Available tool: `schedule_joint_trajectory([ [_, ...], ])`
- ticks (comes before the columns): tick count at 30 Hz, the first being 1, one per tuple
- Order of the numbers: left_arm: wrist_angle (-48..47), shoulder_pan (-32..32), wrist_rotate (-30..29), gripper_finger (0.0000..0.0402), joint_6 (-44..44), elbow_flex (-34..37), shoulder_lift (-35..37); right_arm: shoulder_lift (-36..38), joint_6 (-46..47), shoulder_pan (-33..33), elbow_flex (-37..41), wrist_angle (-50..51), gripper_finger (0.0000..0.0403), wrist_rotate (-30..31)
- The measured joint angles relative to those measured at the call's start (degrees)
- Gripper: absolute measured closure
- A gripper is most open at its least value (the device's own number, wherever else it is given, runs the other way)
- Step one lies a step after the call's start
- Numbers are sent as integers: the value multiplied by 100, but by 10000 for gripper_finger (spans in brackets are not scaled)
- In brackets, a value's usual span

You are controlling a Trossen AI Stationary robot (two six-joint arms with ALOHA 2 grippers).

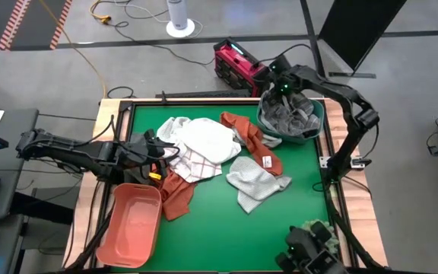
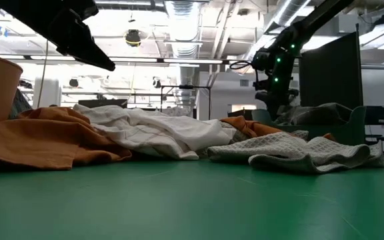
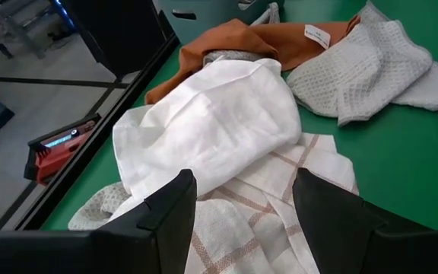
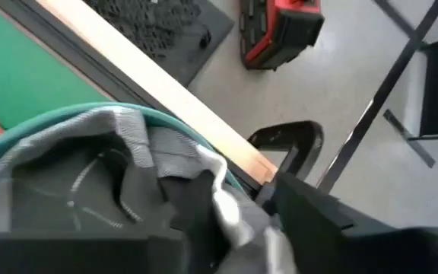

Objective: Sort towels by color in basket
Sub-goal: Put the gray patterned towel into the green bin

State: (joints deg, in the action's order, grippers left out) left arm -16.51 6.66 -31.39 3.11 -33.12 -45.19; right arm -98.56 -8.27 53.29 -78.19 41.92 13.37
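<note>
Scene: We look down on a green counter (image 1: 295, 205) strewn with towels, a robot arm at either side.

Right arm: Its jaws (image 1: 284, 93) hang over the teal basket (image 1: 315, 129) at the far right corner, down among the grey towels (image 1: 291, 116) heaped there. Cloth sits between its fingers (image 4: 310, 221) in the wrist view, but we cannot tell whether they are clamped on it or letting go.

Left arm: Its jaws (image 3: 242, 202) stand apart and empty, well above the white checked towel (image 3: 280, 198) on the left side of the counter.

Done so far: We judge the grey pile in the teal basket as the only colour begun.

Left to do: The white towel (image 1: 207, 137), the checked one under it, two rust-orange towels (image 1: 253, 141) (image 1: 175, 194) and a pale grey waffle towel (image 1: 253, 179) lie loose mid-counter.

Other basket: The orange basket (image 1: 131, 224) at the near left holds nothing we can see.

Progress: Early, by our reading; most of the sorting remains.
</note>
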Motion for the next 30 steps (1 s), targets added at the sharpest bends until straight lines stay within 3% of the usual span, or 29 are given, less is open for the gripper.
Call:
schedule_joint_trajectory([
  [7, 4, 2, -1, 191, 4, 0, 0, 583, -91, -218, -2, 54, 382, 26],
  [11, 4, 1, -1, 191, 46, 0, 0, 938, 18, -435, -7, 366, 376, 26],
  [16, -7, 0, 1, 191, 105, 0, 0, 1082, 396, -601, -7, 1582, 382, 45],
  [20, 2, 0, 1, 191, 120, 0, 0, 915, 831, -691, 232, 2230, 381, 533],
  [25, 37, 2, 1, 191, 155, 0, -1, 650, 1251, -817, 991, 1615, 354, 1022],
  [30, 35, 2, 1, 191, 152, 0, 0, 231, 1300, -920, 1469, 1151, 335, 623],
])
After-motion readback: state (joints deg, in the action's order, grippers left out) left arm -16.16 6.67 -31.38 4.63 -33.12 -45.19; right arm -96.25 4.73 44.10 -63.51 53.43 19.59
